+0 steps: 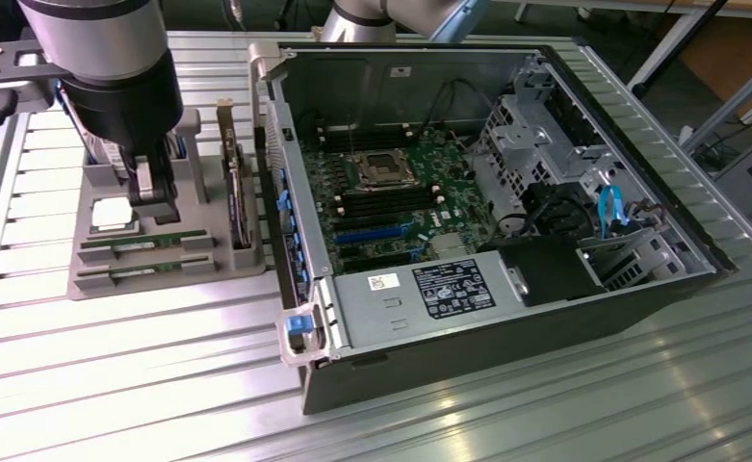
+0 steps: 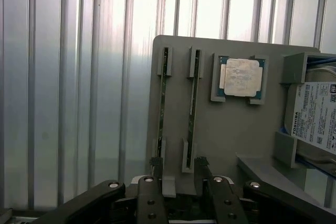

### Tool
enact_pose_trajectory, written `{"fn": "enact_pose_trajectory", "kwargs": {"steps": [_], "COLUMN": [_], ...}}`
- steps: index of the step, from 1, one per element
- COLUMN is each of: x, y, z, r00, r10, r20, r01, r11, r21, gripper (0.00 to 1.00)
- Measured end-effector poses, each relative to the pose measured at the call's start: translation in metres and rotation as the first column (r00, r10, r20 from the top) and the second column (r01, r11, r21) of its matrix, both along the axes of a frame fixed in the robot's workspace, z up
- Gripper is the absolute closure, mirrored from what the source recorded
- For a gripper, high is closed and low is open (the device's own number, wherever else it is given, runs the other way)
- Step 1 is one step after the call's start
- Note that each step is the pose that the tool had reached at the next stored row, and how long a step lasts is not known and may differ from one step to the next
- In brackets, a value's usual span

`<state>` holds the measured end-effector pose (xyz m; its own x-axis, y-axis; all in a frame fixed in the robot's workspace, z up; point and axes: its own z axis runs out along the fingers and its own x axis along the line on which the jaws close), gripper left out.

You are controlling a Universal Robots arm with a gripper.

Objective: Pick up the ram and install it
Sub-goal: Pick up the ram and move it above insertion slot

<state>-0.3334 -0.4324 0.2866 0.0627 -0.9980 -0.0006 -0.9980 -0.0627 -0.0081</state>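
The ribbed metal table [image 1: 118, 385] gleams; the grey plastic holder [image 2: 226, 129] looks matt.

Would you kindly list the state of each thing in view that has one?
tool: open, holding nothing.
CPU: flat in a recess of the holder.
ram stick nearer the CPU: on edge in its slot.
other ram stick: on edge in its slot.
hard drive: seated in the holder.
computer case: side open.

the exterior camera is looking steeply down from well above, taking in the slatted table [image 1: 118, 385], the open computer case [image 1: 543, 327] and, toward the table's edge on the exterior view's left, the grey tray [image 1: 241, 262]. the wrist camera is facing straight down past the gripper [image 2: 178, 162], sitting close over that tray, which both views are sharing.
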Motion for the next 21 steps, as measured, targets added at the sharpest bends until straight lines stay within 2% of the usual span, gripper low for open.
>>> {"fn": "enact_pose_trajectory", "kwargs": {"steps": [13, 21], "x": [-0.004, -0.004], "y": [-0.0020, -0.0109], "z": [-0.0053, -0.0073], "r00": [1.0000, 1.0000], "r10": [0.000, 0.000], "r20": [0.0002, 0.0002], "r01": [0.000, 0.000], "r11": [1.0000, 1.0000], "r21": [0.0001, 0.0000], "gripper": [0.63, 0.63]}}
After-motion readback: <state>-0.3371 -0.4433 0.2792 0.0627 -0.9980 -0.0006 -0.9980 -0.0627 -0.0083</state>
